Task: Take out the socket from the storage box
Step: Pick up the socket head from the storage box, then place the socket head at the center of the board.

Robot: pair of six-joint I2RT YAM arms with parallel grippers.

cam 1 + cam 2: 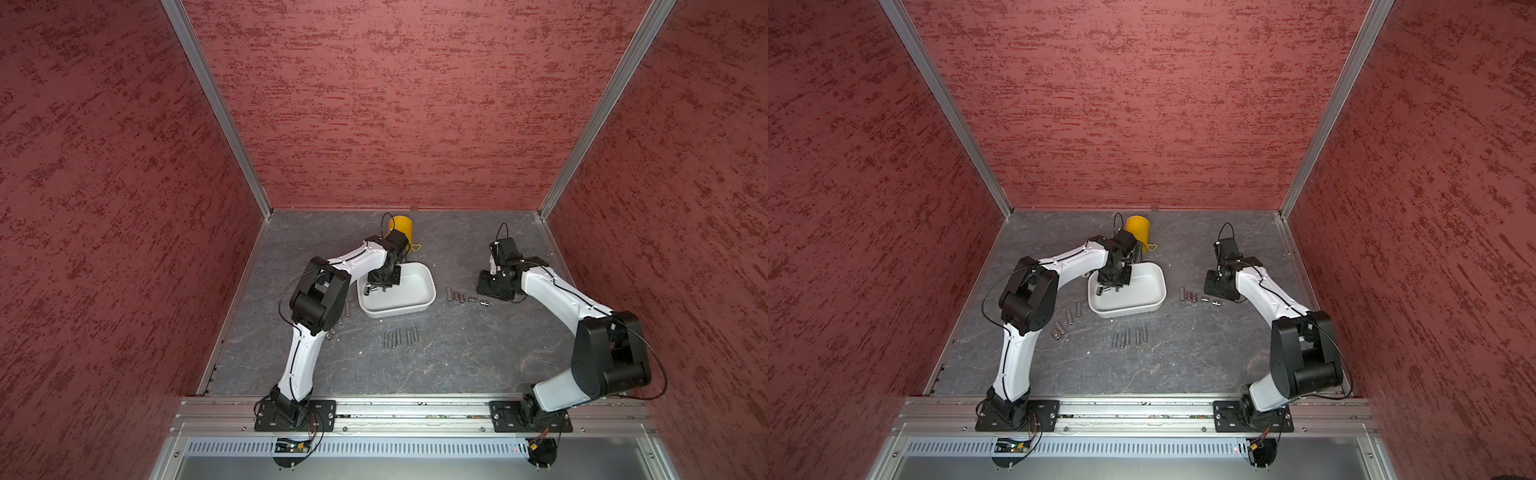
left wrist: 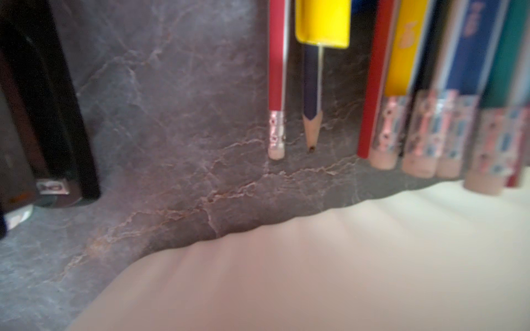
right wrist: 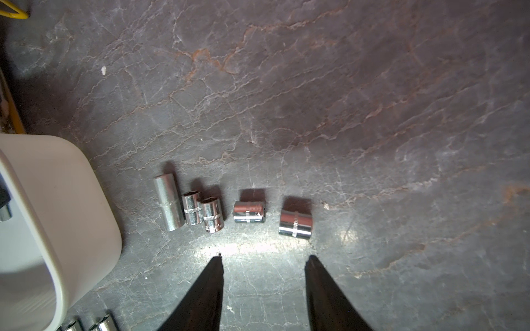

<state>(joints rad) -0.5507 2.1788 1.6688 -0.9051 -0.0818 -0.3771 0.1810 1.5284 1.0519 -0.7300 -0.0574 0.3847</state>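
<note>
The socket is inside the box, at its left end. It sits pinched in the closed left gripper, which reaches down over the rim. Just beyond that gripper are pencils and a yellow cup. The right gripper hangs open and empty over the table, off to the box's right. Five sockets lie in a row just ahead of its tips. More sockets lie on the table behind the left gripper, toward the arm bases.
</note>
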